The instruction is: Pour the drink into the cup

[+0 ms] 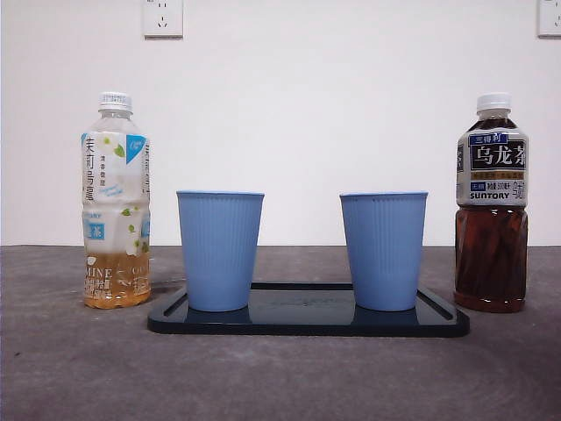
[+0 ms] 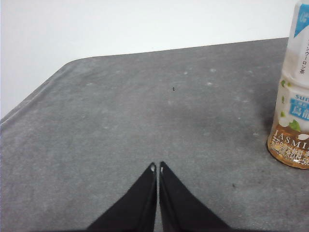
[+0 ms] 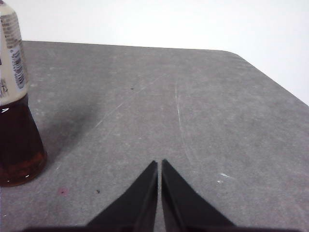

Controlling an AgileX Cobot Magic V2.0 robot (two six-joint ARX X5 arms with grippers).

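The grey worktop (image 1: 79,368) stretched across the scene in front of a white wall (image 1: 307,105) that carried two sockets, one (image 1: 163,17) at the upper left and one (image 1: 550,17) at the upper right corner. A flat black tray (image 1: 308,323) lay at the middle of the worktop. Two blue ribbed cups stood upright on it, the left cup (image 1: 219,250) and the right cup (image 1: 383,250) well apart. Beyond the tray's left end stood a jasmine tea bottle (image 1: 116,202), capped, with only a little pale liquid at its base. Beyond the right end stood a dark oolong tea bottle (image 1: 492,206), capped and mostly full. The left gripper (image 2: 157,167) hung over bare worktop near the jasmine bottle, jaws pressed together on nothing. The right gripper (image 3: 159,165) hung near the oolong bottle, likewise closed and empty.
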